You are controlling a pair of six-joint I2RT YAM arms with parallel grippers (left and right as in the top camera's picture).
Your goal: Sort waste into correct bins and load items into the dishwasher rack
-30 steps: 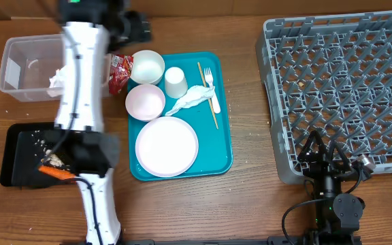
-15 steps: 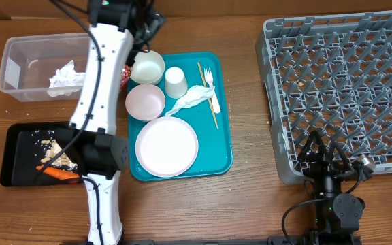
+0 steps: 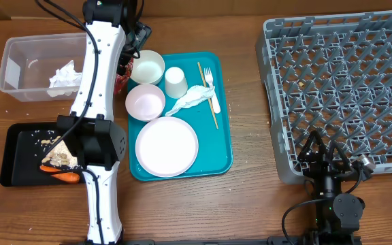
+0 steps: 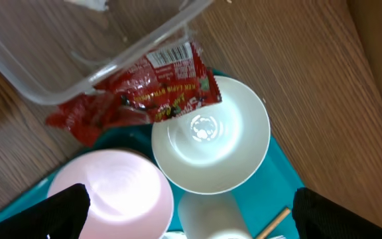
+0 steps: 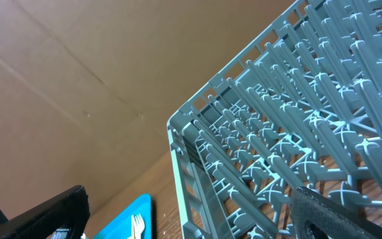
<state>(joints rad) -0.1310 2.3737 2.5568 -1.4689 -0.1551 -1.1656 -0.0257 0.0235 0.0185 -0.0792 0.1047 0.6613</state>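
Partly done: napkin (image 3: pixel 63 73) in clear tub (image 3: pixel 29 44) at 10 o'clock, carrot (image 3: pixel 63 176) & scraps (image 3: pixel 60 158) in black tray (image 3: pixel 12 160) at 8. Red wrapper (image 4: pixel 138 99), 2nd napkin (image 3: pixel 192 99) & dishes (image 3: pixel 167 145) wait mid-worktop. Rack (image 3: pixel 339 88) at 3 looks bare, I think. Left pincer (image 4: pixel 191 216) & right pincer (image 5: pixel 188 212): spread wide, nothing held.

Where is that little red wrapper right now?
In the left wrist view, the red wrapper lies on the left side, squeezed between the clear tub and the white bowl, with one end overlapping the bowl's rim.
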